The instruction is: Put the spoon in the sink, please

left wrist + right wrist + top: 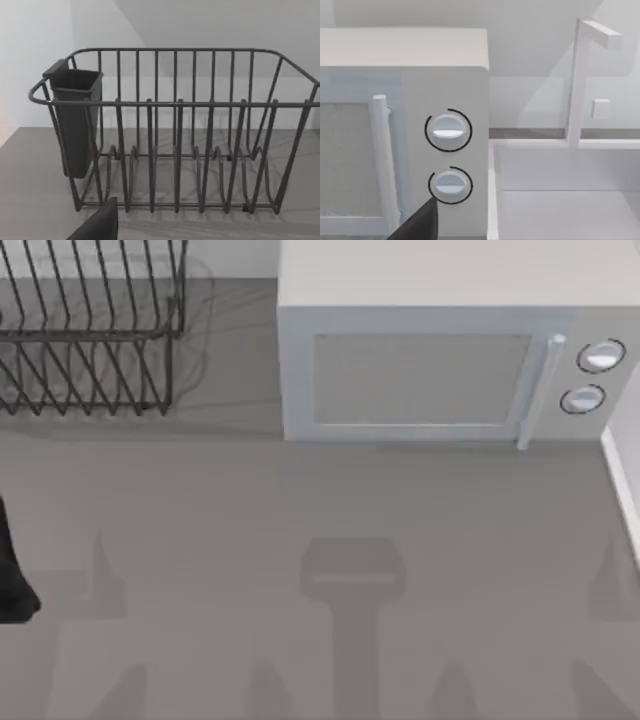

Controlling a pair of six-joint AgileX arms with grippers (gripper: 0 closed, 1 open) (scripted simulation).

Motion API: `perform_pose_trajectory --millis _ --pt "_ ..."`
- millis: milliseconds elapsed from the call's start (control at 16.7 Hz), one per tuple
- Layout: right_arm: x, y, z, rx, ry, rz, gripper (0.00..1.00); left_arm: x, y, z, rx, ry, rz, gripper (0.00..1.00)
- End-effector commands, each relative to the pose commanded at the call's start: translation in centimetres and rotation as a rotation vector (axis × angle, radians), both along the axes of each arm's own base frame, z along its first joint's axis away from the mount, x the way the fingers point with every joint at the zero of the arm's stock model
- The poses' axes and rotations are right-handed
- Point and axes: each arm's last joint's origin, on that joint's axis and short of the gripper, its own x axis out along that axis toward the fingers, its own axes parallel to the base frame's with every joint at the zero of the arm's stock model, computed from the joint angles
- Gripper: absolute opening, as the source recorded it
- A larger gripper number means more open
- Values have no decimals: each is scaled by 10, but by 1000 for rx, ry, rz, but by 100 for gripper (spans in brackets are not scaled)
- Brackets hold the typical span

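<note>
the sink [630,480] is far right, nearer the right gripper [419,223]. where the spoon lies, or if the grippers are open, one cannot tell.

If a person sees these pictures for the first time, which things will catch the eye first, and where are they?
The white microwave stands out first, at the back of the table toward the right, door closed, with two round knobs beside its handle. Next comes the dark wire dish rack at the back left, with a dark cup-shaped holder hung on one end. In the right wrist view, a white sink with a faucet sits right beside the microwave.
</note>
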Motion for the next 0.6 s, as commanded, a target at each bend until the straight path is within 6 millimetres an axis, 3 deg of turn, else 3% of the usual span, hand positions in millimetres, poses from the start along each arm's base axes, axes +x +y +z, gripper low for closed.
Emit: perform_pose_trajectory --millis 300,600 --pt "1 0 4 -58 39 5 100 0 0 0 0 0 0 100" --pt "11 -1 15 -356 272 61 100 0 0 0 0 0 0 100"
